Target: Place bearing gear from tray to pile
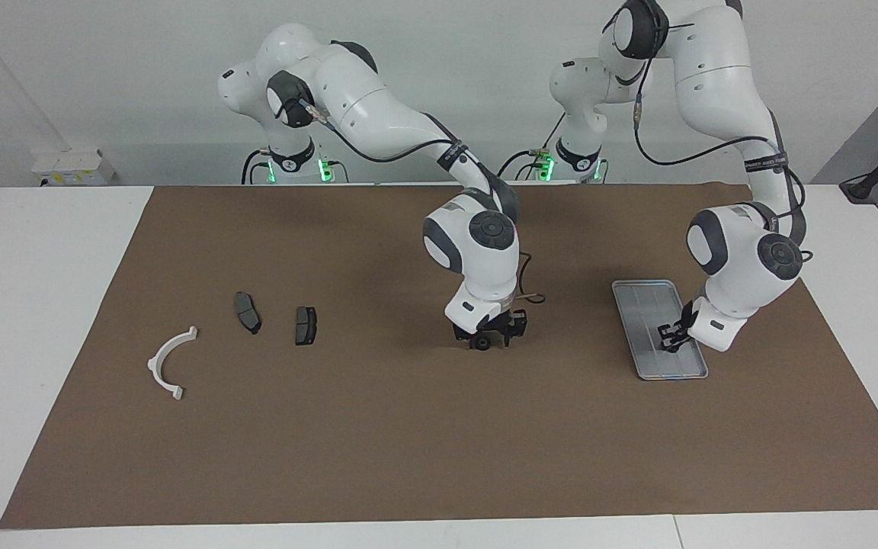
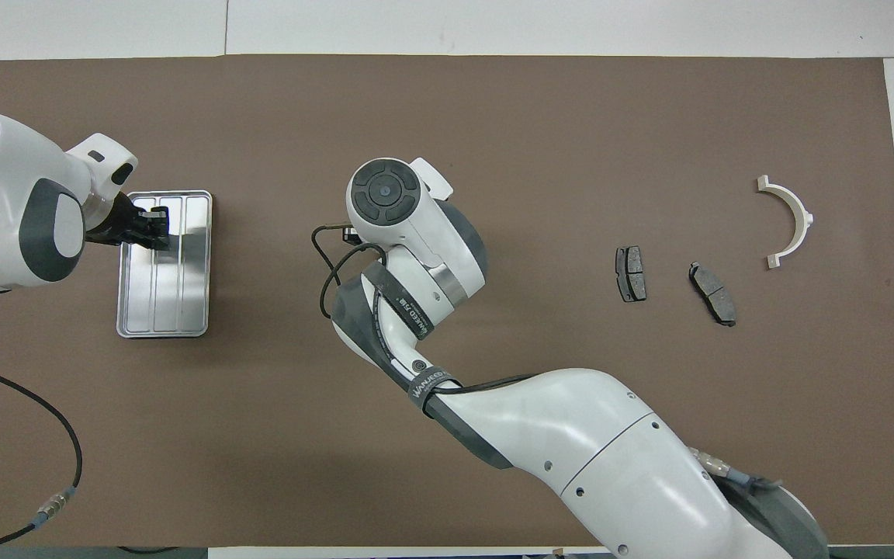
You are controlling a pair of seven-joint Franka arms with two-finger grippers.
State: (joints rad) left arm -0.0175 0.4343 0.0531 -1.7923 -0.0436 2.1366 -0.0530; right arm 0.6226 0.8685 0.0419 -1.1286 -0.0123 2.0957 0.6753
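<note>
On the brown mat mid-desk, where the small dark round bearing gear [image 1: 479,343] lies between the part-closed fingers of the right gripper [image 1: 487,340], it is best squeezed squarely before being lifted toward the pile, while the left gripper [image 1: 671,340] waits shut over the flat silver-grey metal tray [image 1: 641,301]

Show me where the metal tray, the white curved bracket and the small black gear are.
tray [image 1: 641,301], facing view, bare ridged floor toward the robots.
white bracket [image 1: 162,353], facing view, middle of its arc.
bearing gear [image 1: 479,343], facing view, its round body under the right gripper.
</note>
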